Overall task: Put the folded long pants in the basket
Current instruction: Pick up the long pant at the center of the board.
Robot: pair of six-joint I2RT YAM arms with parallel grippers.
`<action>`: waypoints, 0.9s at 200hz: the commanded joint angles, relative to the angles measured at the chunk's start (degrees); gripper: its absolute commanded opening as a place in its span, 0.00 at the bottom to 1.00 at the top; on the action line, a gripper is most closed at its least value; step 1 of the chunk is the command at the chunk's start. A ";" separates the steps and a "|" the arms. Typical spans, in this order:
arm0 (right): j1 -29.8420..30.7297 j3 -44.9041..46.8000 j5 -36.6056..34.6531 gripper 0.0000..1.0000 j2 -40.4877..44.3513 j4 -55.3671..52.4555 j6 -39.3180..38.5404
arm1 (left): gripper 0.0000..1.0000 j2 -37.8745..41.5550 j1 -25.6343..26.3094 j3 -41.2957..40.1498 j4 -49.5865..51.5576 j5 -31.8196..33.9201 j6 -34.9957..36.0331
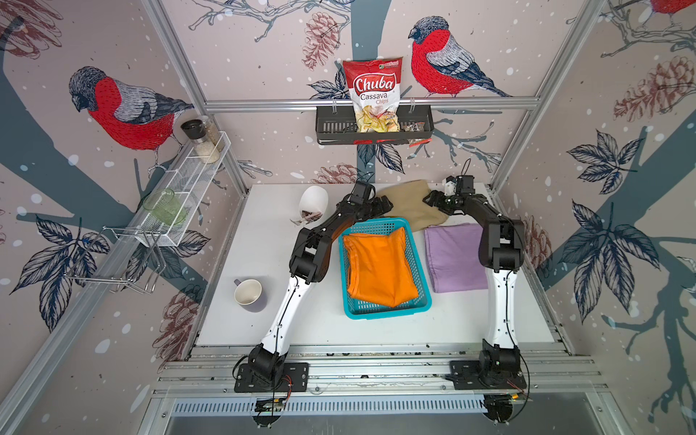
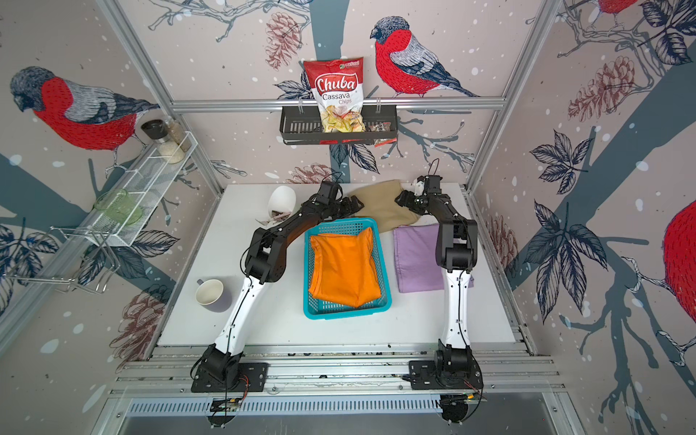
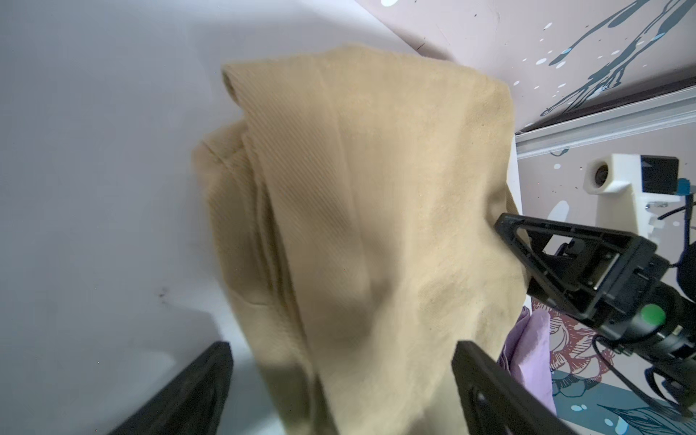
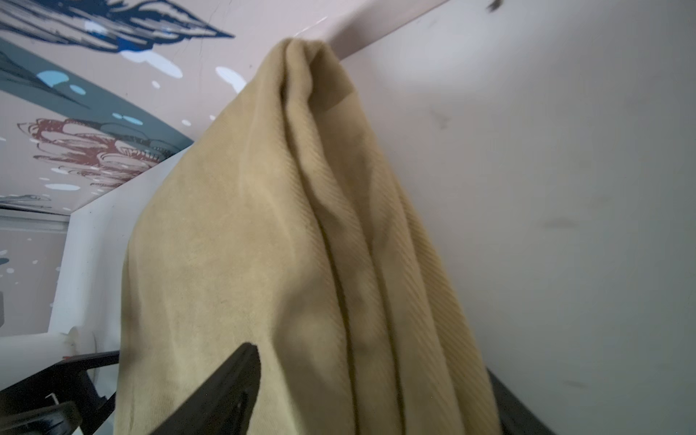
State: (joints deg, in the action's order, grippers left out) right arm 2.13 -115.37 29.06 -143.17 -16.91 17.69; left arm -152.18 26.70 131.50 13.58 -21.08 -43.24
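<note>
While both arms reach to the far end of the bench (image 1: 263,320), count: three folded pants, one basket (image 1: 388,314), two pincers, one mug (image 1: 249,294)
- orange pants (image 1: 380,269): inside the basket
- lilac pants (image 1: 452,260): flat on the bench, just right of the basket
- tan pants (image 1: 410,205): on the bench just behind the basket, left pincer (image 1: 384,206) at one end, right pincer (image 1: 433,199) at the other

Both top views hide the jaw gaps. Left wrist view: jaws stand wide, tan cloth between them, one finger (image 3: 196,391) clear of it, so open. Right wrist view: cloth runs between two dark fingers (image 4: 222,391); pinched or not, cannot tell
</note>
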 commanded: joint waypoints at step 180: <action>2.75 10.41 6.61 0.00 2.60 6.68 14.09 | 0.00 -8.27 -0.93 11.48 -1.39 -6.99 -5.98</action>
State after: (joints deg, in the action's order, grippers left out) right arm 3.97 -104.88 34.46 -140.70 -5.87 28.86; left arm -160.18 25.74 140.77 11.09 -25.10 -48.10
